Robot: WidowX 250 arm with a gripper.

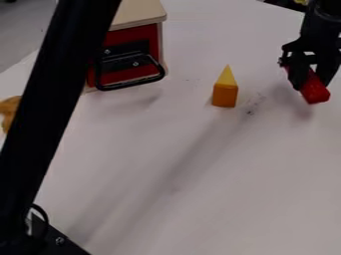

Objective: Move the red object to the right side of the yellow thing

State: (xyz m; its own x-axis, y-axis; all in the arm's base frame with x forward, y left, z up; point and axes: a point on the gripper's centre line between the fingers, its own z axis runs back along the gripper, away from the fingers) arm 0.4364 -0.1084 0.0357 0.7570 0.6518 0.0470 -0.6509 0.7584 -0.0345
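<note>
Claw (310, 80) at 2 o'clock in view, closed on red object (315, 91), one finger each side. Red object is at roughly 3 o'clock from yellow thing (226, 77), well apart, so it's on the side the task wants. Looks held just off the desk (200, 199), with soft shadow below; likely carried clear so it wouldn't knock the yellow thing. Long end pokes out below the claw, slanted, so probably gripped across its narrower width. Next is likely lower and release; could tip or roll if let go slanted.

Yellow thing sits point up on orange block (225, 95), flat base to flat top, probably so it stands steady as a marker. Box (138, 13) at 11 o'clock, handle (133, 83) facing the open work area, likely so it can be pulled.

Materials: red object smooth, blocky, maybe painted wood or plastic. Yellow thing tapered, orange block squarish, both plain-faced. Box has pale wood-like top, red front, dark bent-bar handle. Desk pale, smooth, few dark specks
</note>
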